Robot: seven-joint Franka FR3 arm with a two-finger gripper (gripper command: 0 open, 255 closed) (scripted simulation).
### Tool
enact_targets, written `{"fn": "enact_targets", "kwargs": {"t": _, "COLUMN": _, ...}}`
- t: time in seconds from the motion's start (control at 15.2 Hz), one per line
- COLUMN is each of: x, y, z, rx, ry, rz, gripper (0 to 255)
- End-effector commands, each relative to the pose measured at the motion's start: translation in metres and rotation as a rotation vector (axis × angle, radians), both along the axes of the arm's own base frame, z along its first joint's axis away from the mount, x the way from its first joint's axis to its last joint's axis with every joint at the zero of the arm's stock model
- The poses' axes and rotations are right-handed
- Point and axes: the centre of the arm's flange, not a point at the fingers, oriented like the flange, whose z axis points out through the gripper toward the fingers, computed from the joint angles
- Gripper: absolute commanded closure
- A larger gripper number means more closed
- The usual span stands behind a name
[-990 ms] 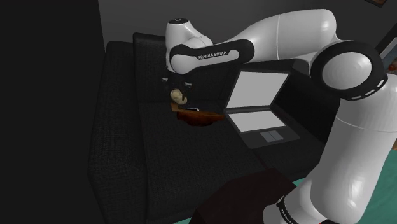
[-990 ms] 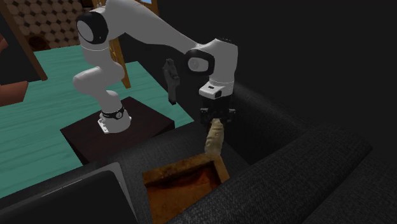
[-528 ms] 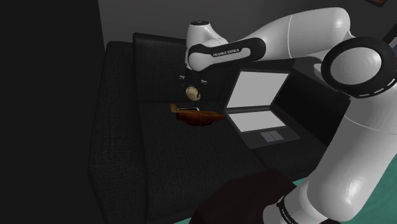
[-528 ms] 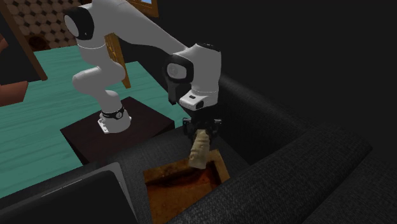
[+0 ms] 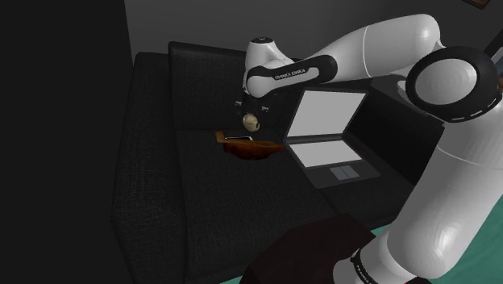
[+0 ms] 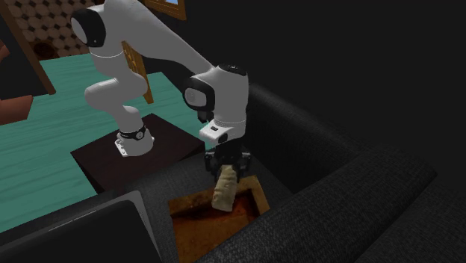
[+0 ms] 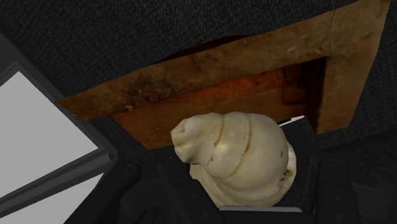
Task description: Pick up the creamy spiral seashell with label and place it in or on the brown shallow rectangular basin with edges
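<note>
**Shell held over the basin**

Closest in, the dark box stand (image 5: 318, 246) sits on a teal floor (image 6: 37, 142). Next comes a black fabric sofa (image 5: 161, 185), and on its seat an open laptop with a blank white screen (image 5: 329, 119). Just beside that lies the rusty brown shallow rectangular basin (image 6: 256, 196). Above it, the black tool (image 6: 226, 166) is clamped tight on the cream spiral seashell (image 6: 224, 190), which hangs over the basin. A grey wall (image 5: 201, 20) stands behind. In the wrist view the fingers merge into shadow, and in the second exterior view sofa upholstery hides part of the basin.
</note>
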Motion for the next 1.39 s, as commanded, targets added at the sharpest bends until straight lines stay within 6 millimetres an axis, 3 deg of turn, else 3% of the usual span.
{"fn": "enact_targets", "kwargs": {"t": 0.0, "x": 0.0, "y": 0.0, "z": -0.01, "rx": 0.0, "ry": -0.001, "rz": 0.0, "gripper": 255}}
{"fn": "enact_targets", "kwargs": {"t": 0.46, "x": 0.0, "y": 0.0, "z": -0.049, "rx": 0.0, "ry": -0.001, "rz": 0.0, "gripper": 255}}
{"fn": "enact_targets", "kwargs": {"t": 0.99, "x": 0.0, "y": 0.0, "z": -0.049, "rx": 0.0, "ry": -0.001, "rz": 0.0, "gripper": 255}}
{"fn": "enact_targets", "kwargs": {"t": 1.06, "x": 0.0, "y": 0.0, "z": -0.049, "rx": 0.0, "ry": -0.001, "rz": 0.0, "gripper": 0}}
{"fn": "enact_targets", "kwargs": {"t": 1.32, "x": 0.0, "y": 0.0, "z": -0.049, "rx": 0.0, "ry": -0.001, "rz": 0.0, "gripper": 0}}
